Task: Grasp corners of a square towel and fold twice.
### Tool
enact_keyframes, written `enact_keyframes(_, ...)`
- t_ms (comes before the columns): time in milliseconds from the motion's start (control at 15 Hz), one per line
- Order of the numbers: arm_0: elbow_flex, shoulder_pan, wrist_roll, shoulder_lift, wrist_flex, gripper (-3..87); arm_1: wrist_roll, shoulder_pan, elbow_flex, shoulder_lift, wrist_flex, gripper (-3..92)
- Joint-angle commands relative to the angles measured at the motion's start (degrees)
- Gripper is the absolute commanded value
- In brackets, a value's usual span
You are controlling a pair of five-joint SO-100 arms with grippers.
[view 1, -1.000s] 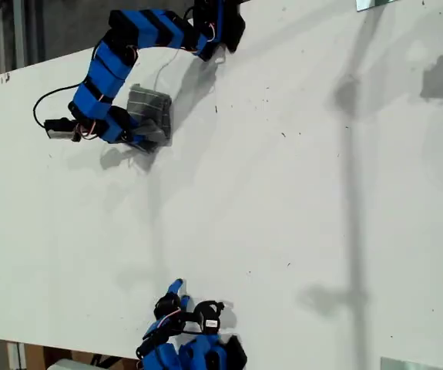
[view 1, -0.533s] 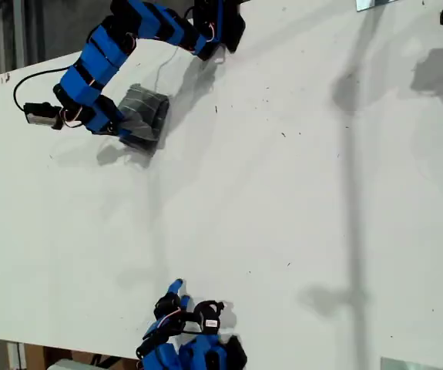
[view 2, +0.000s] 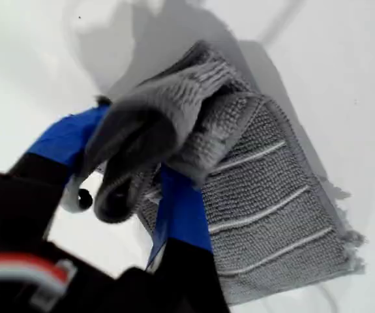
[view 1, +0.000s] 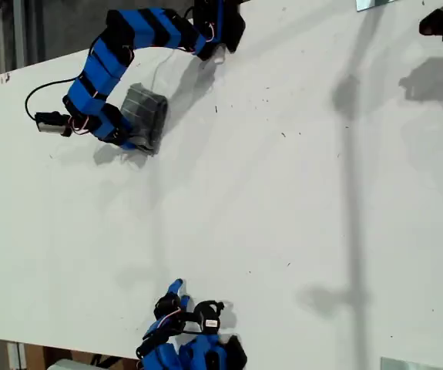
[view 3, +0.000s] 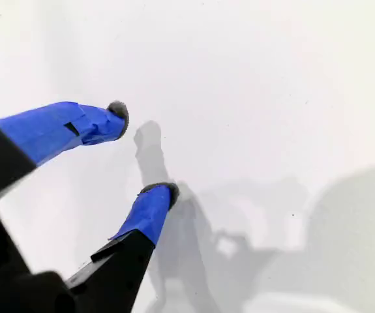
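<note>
Clamped on a bunched fold of the towel (view 2: 265,195): first claw (view 2: 141,176), blue fingers (view 2: 184,212) pinching grey cloth lifted off the worktop (view 1: 283,200). Seen at the exterior view's far left, first claw (view 1: 125,132) at the towel's (view 1: 145,116) left edge, blue arm (view 1: 117,50) arching over from the far edge. Towel folded into a small thick block, pale stripes running across the top layer, frayed fringe along one edge, resting on the white worktop. Further right in the exterior view, at the near edge, second claw (view 1: 176,289) parked well apart from the towel. Spread wide over bare worktop, second claw (view 3: 145,153) gripping nothing, only its shadow under the tips.
</note>
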Motion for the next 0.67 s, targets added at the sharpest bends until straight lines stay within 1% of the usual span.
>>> enact_keyframes(0,-0.44,0.18,-0.26,0.62,0.18,19.5,-0.79,-1.23,-3.69,8.35,1.58,35.5)
enact_keyframes(133,-0.44,0.18,-0.18,0.62,0.18,19.5,-0.79,-1.32,-3.69,12.92,4.13,38.1)
enact_keyframes(267,-0.44,0.18,-0.18,0.62,0.18,19.5,-1.49,-0.53,-2.99,15.56,6.33,38.3)
enact_keyframes(467,-0.18,0.26,-0.18,1.23,0.26,19.4,-1.41,4.39,2.72,15.56,6.68,31.8)
enact_keyframes(600,0.26,0.26,-0.18,2.11,0.35,19.4,-0.88,8.53,6.06,12.3,4.75,30.2)
